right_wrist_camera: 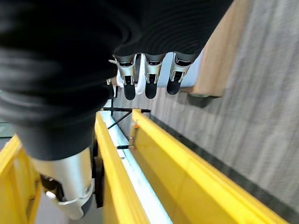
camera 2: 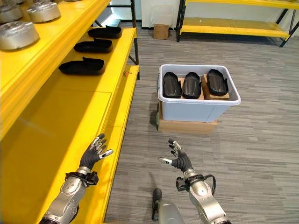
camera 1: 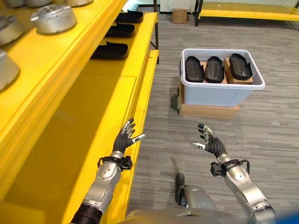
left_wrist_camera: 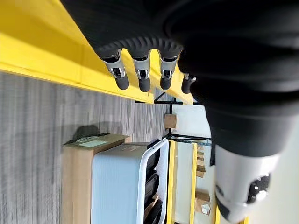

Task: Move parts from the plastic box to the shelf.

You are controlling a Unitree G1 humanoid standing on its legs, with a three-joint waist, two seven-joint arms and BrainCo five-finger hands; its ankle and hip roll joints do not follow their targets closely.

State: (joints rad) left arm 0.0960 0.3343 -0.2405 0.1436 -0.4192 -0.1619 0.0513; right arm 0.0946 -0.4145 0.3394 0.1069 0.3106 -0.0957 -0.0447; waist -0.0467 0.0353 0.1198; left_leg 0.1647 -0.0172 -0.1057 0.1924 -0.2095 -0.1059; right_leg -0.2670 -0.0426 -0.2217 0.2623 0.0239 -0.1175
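A pale grey plastic box (camera 1: pixel 219 91) stands on a flat cardboard carton on the floor ahead and to the right, holding three black moulded parts (camera 1: pixel 214 69) side by side. Three more black parts (camera 1: pixel 110 50) lie in a row along the far end of the yellow shelf (camera 1: pixel 93 116) on my left. My left hand (camera 1: pixel 124 139) hovers open over the shelf's front edge, holding nothing. My right hand (camera 1: pixel 210 142) hangs open over the floor, well short of the box, also holding nothing. The box (left_wrist_camera: pixel 117 184) also shows past my left hand's fingers.
Several round silver metal parts (camera 1: pixel 53 18) sit on the upper shelf board at the left. A small cardboard box (camera 1: pixel 179 15) stands on the floor at the back, beside another yellow rack (camera 1: pixel 247 11). Grey carpet lies between me and the plastic box.
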